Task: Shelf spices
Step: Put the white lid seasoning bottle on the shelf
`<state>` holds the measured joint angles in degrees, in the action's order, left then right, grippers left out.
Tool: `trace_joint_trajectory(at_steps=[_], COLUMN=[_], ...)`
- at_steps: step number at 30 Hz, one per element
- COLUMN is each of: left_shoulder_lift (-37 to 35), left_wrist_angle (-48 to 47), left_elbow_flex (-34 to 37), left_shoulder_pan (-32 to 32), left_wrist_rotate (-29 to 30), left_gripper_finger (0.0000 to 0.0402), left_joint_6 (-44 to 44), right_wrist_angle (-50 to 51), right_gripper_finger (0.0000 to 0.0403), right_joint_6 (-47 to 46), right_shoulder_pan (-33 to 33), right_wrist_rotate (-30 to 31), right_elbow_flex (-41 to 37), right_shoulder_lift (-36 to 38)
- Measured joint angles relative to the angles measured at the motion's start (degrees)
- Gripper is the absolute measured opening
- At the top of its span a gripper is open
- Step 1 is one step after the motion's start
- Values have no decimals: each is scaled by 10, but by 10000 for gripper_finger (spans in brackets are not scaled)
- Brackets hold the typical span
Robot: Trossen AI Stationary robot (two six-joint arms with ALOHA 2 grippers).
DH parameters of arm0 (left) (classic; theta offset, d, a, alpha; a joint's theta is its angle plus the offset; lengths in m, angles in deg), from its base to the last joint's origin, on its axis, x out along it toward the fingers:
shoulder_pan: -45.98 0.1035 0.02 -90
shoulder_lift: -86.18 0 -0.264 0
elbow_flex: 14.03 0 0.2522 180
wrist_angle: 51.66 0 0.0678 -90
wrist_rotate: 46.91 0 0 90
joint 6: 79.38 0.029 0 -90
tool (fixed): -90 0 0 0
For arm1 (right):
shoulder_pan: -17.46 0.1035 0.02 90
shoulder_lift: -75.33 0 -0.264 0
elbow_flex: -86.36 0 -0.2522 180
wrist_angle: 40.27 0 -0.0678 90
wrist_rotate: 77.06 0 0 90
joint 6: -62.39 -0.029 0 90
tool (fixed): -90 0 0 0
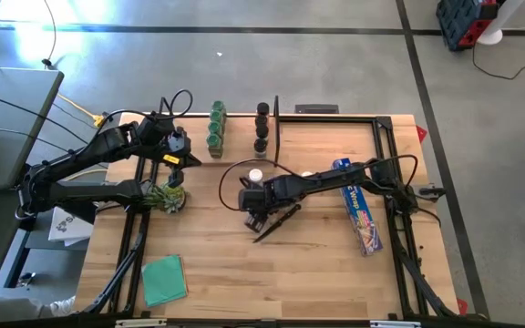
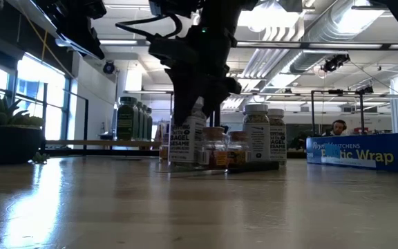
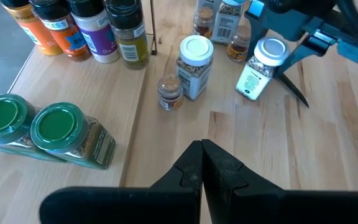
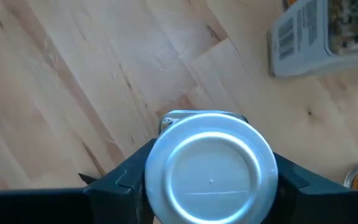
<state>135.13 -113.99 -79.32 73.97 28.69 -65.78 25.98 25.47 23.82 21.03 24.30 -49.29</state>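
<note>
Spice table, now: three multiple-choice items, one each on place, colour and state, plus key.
1. Where do the green-capped jars stand?
A. on the shelf at the table's far side
B. at the table's near edge
C. on the floor

2. What colour is the cap of the jar between the right gripper's jaws?
A. black
B. green
C. white

3. How do the left gripper's jaws stand?
A. wide open
B. shut on nothing
C. shut on a green-capped jar

Key: 1 A, the high view shows them in a row on the plank at the far side. 2 C, the right wrist view looks straight down on a white cap between the jaws. 3 B, the left wrist view shows the two fingers pressed together with only bare wood ahead of them.
</note>
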Motion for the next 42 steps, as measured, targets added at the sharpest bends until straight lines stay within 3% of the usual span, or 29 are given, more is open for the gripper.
trace_joint_trajectory(at_steps=[13, 20, 32, 42], left_shoulder_lift=[0, 0, 0, 0], left_wrist_angle=[0, 0, 0, 0], left_elbow_flex=[0, 0, 0, 0], left_shoulder_pan=[0, 0, 0, 0], left_wrist_rotate=[0, 0, 0, 0], left_gripper_finger=[0, 0, 0, 0], left_joint_6=[0, 0, 0, 0], right_wrist_angle=[17, 17, 17, 17], right_gripper_finger=[184, 184, 184, 184], right_joint_6=[-178, -227, -235, -185], right_shoulder_pan=[0, 0, 0, 0], right_wrist_rotate=[-2, -2, -4, -7], right_elbow_flex=[1, 1, 1, 0], right_shoulder_lift=[1, 1, 1, 1])
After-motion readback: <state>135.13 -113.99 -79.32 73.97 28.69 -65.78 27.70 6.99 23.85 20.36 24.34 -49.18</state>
